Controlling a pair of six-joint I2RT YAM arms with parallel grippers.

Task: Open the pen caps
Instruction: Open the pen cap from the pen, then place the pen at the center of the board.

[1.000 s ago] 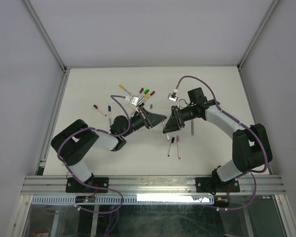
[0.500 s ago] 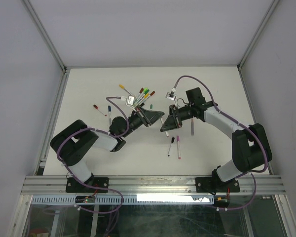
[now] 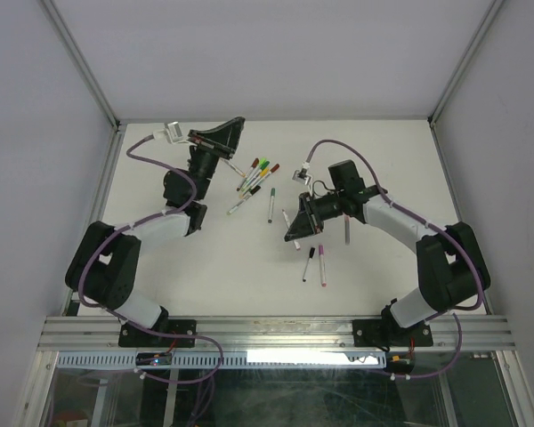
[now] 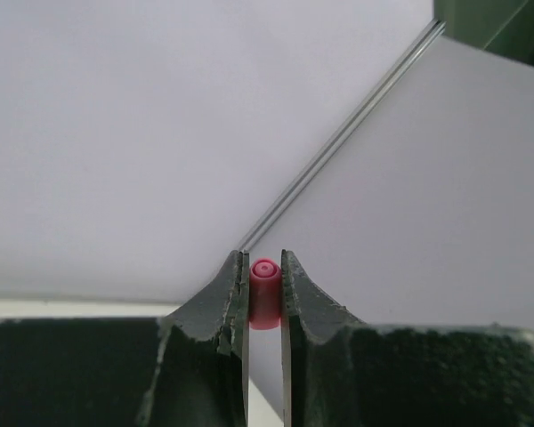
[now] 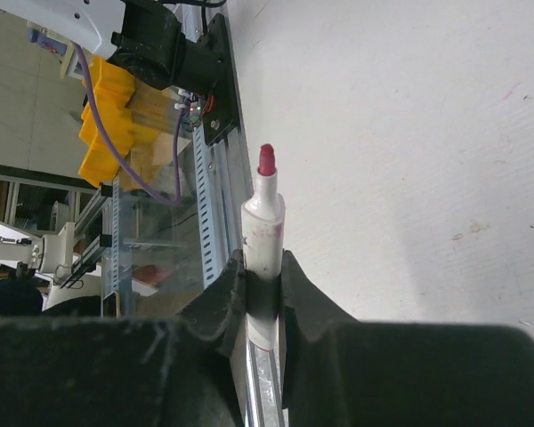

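Top external view: the left arm reaches to the far left of the counter (image 3: 383, 160), forearm raised, with the left claw (image 3: 238, 123) held high above the surface and pointing away from the pens. The right arm is bent in toward the middle. The right claw (image 3: 291, 233) is held nearly level well above the counter with a pale barrel across its tips. A fan of loose pens (image 3: 256, 173) with coloured ends lies between the two arms. More pens (image 3: 313, 262) lie near the right claw. Whether each carries its cap is too small to tell.

Left wrist view: the left claw (image 4: 264, 267) is pinched on a pink cap (image 4: 264, 298), which stands upright between the pads, clear of any pen, with blank wall behind it. Judgement: the cap is a tiny, light, rigid and smooth stub. A side pinch at mid-length suits it, though it could squirt out under uneven pressure.

Right wrist view: the right claw (image 5: 262, 267) is clamped around the white barrel of an uncapped pen (image 5: 263, 218), just below its collar. The reddish nib (image 5: 267, 160) is exposed and points back over the counter, away from its front edge. Judgement: the pen is slim, light and stiff. A grip near the collar resists the pull best. The soft nib would mark whatever it touches, so it should be laid down flat.
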